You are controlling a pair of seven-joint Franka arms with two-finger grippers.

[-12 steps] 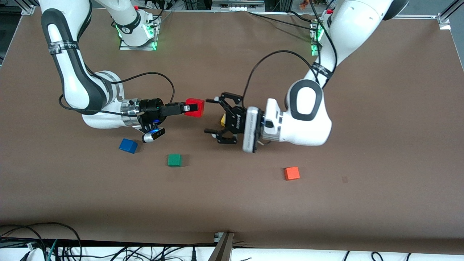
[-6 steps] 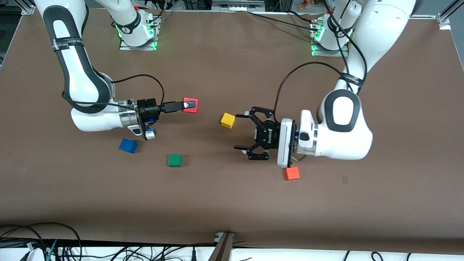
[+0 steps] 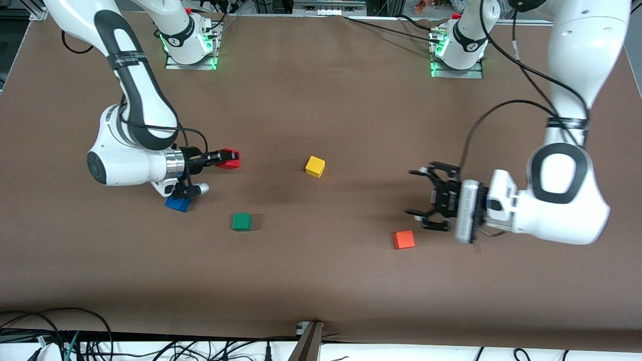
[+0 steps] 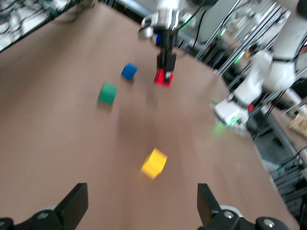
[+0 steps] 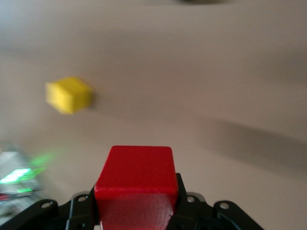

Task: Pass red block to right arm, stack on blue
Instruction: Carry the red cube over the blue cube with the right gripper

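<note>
My right gripper [image 3: 226, 159] is shut on the red block [image 3: 230, 158] and holds it above the table, close to the blue cube [image 3: 176, 204]. The right wrist partly covers the blue cube, which lies on the table. In the right wrist view the red block [image 5: 136, 177] fills the space between the fingers [image 5: 192, 203]. My left gripper [image 3: 411, 192] is open and empty, high over the table near the orange cube [image 3: 404, 239]. The left wrist view shows its spread fingers [image 4: 72, 207], with the red block [image 4: 163, 76] and the blue cube [image 4: 128, 71] well off from them.
A green cube [image 3: 241, 221] lies nearer the front camera than the red block. A yellow cube [image 3: 315, 166] lies mid-table and also shows in the right wrist view [image 5: 68, 95]. Arm bases [image 3: 190, 47] stand at the table's back edge.
The right arm has drawn back toward its own end with the red block, now near the blue cube. The left arm has pulled away toward its end, gripper still open.
</note>
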